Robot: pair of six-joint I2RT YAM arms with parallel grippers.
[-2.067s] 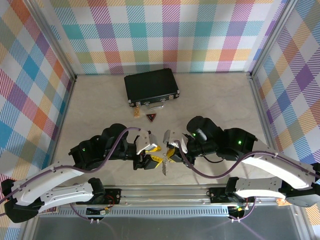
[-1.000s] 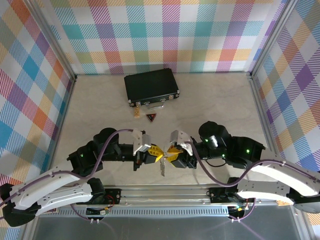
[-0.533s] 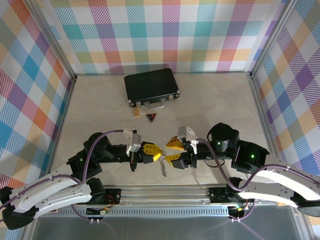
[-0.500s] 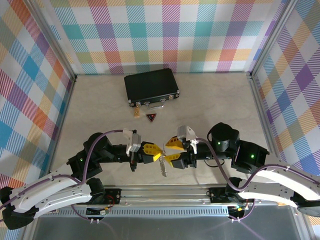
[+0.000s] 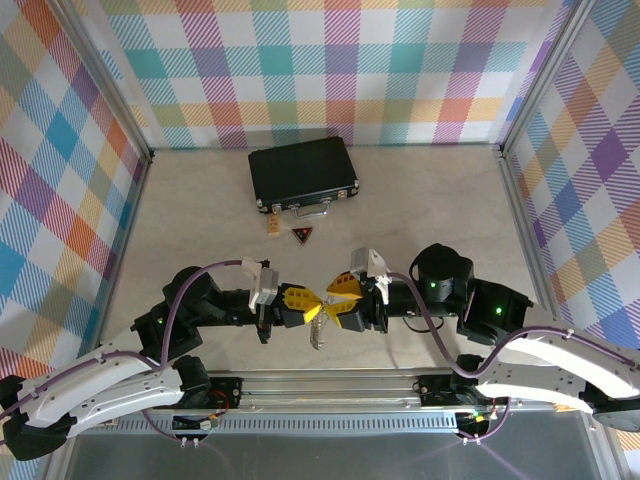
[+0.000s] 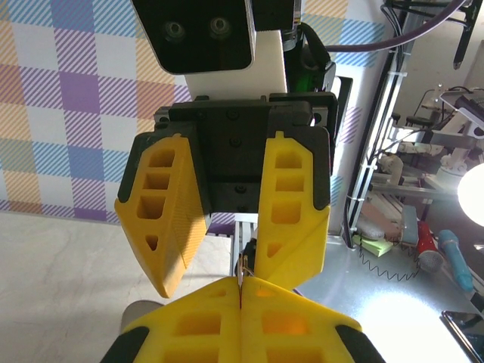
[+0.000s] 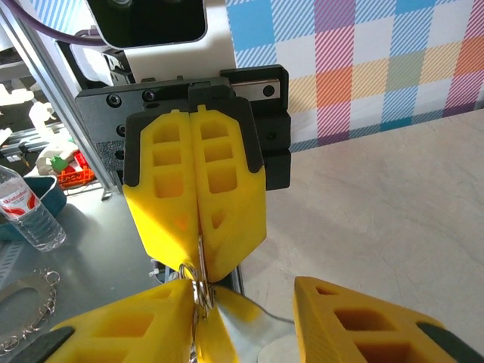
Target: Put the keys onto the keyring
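Observation:
My left gripper [image 5: 312, 303] is shut on the keyring [image 5: 317, 335], whose toothed silvery chain hangs below the tips over the table's near edge. In the left wrist view the left gripper [image 6: 240, 291] pinches a thin metal edge of the keyring [image 6: 243, 274]. My right gripper [image 5: 332, 305] faces it tip to tip and stands open. In the right wrist view, wire loops of the keyring [image 7: 198, 293] sit at the shut left gripper [image 7: 198, 272], beside one right finger [image 7: 128, 325]. A small tan rectangular tag lies on the table in front of the black case.
A black case [image 5: 303, 172] with a silver handle lies at the back middle. A dark triangular tag [image 5: 302, 236] with a red mark sits just right of the tan tag. The metal rail [image 5: 330, 385] runs along the near edge, below both grippers.
Both arms have risen and levelled, and the grippers still face each other. The right gripper has moved slightly left toward the left gripper's tips. The keyring stays held.

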